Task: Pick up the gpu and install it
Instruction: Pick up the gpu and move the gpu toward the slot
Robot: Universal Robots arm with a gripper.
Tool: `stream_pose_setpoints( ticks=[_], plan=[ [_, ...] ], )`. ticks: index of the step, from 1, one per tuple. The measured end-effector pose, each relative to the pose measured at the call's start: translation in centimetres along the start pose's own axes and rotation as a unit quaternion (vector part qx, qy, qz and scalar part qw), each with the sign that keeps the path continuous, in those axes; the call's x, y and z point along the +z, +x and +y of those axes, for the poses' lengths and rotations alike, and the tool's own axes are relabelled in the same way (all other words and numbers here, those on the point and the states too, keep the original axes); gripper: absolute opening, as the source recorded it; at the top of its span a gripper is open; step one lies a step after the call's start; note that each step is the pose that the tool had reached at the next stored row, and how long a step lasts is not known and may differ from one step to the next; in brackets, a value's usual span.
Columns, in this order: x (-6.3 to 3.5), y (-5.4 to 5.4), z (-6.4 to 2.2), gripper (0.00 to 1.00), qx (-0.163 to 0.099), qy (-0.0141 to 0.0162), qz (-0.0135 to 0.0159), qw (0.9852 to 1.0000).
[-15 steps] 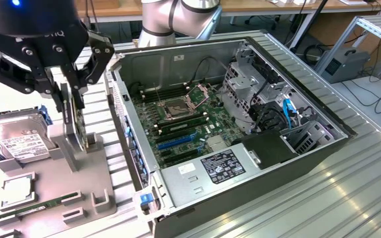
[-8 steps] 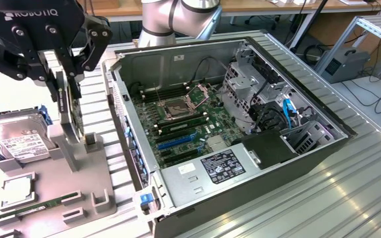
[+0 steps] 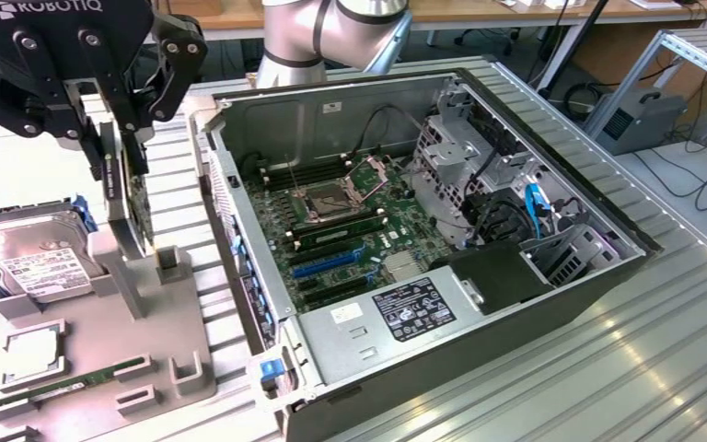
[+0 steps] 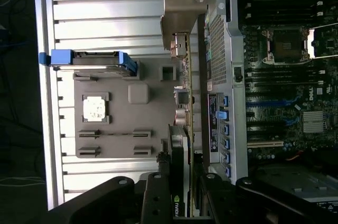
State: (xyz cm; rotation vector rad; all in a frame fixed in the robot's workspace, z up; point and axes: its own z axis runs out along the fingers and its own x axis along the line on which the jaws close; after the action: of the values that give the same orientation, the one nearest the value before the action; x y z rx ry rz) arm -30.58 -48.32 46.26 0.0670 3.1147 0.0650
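The gpu [image 3: 128,204] stands on edge, upright, over the grey fixture tray [image 3: 157,345] at the exterior view's left. My gripper [image 3: 121,152] comes down on it from above, with a finger on each face, shut on the card. In the wrist view the gpu [image 4: 186,108] runs edge-on away from my gripper [image 4: 182,174]. Its silver bracket [image 4: 179,10] is at the far end. I cannot tell whether the card's lower edge is clear of the tray's upright holder [image 3: 118,272]. The open computer case [image 3: 599,262] lies beside it, with the motherboard's blue slots [image 3: 329,264] exposed.
A silver hard drive [image 3: 28,262] with blue rails sits in the tray, with a CPU [image 3: 32,354] and a green RAM stick [image 3: 65,387] nearer the front. The case's rear panel [image 4: 216,76] lies close beside the card. The power supply [image 3: 390,318] fills the case's near end.
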Motion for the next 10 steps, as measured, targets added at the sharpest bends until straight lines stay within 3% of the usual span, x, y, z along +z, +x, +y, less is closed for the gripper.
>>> stream_pose_setpoints(
  ticks=[2, 10],
  plan=[
    [0.02, -0.3, 0.01, 0.27, 0.000, 0.0000, 0.0000, 1.0000],
    [0.10, -3.4, 0.14, 0.27, 0.000, -0.0001, -0.0001, 1.0000]
  ],
)
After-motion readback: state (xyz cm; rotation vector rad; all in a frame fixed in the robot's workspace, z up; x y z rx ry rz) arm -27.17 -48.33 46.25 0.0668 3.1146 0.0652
